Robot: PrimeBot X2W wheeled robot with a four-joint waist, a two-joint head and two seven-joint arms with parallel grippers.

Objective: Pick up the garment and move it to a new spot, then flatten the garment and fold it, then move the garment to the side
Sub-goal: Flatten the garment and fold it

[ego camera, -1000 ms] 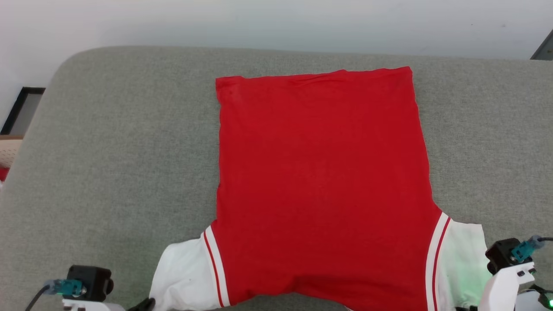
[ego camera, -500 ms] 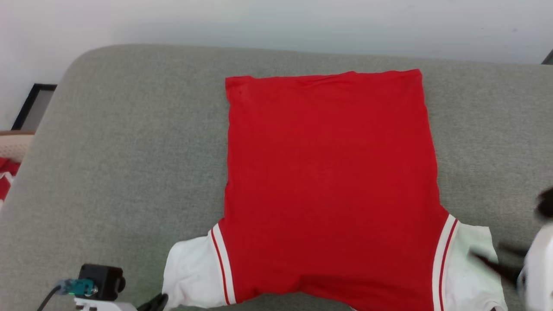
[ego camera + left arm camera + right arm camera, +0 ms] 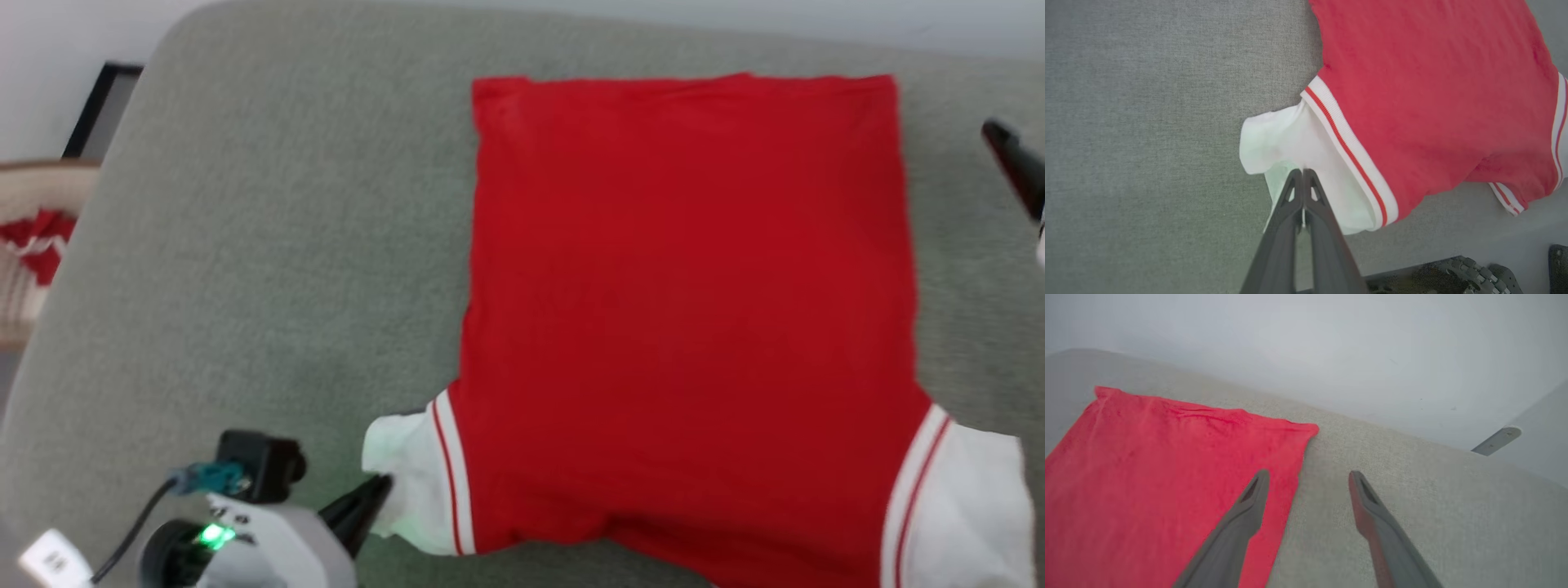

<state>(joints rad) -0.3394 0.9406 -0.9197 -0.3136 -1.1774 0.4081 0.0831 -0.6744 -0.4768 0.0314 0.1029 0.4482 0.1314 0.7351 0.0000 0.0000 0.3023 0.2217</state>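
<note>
The garment (image 3: 686, 310) lies spread flat on the grey cushion (image 3: 269, 269), plain red side up, so its letters are hidden. Its hem is at the far end and a white sleeve sits at each near corner. My left gripper (image 3: 1303, 174) is shut, its tips pinching a fold of the left white sleeve (image 3: 408, 482), which is bunched. My right gripper (image 3: 1308, 475) hangs open above the cushion at the hem's right corner (image 3: 1302, 430). One of its dark fingers (image 3: 1012, 159) shows at the right edge of the head view, just off the garment.
A pale basket (image 3: 24, 269) holding red-and-white cloth stands off the cushion's left side, with a black-framed object (image 3: 102, 106) behind it. A white wall (image 3: 1306, 343) runs along the far edge. Parts of my base (image 3: 1470, 269) lie below the near edge.
The camera has tilted and shifted. My right gripper has gone from the right sleeve up to the hem's right corner. My left gripper has shifted a little, still at the left sleeve, which has bunched.
</note>
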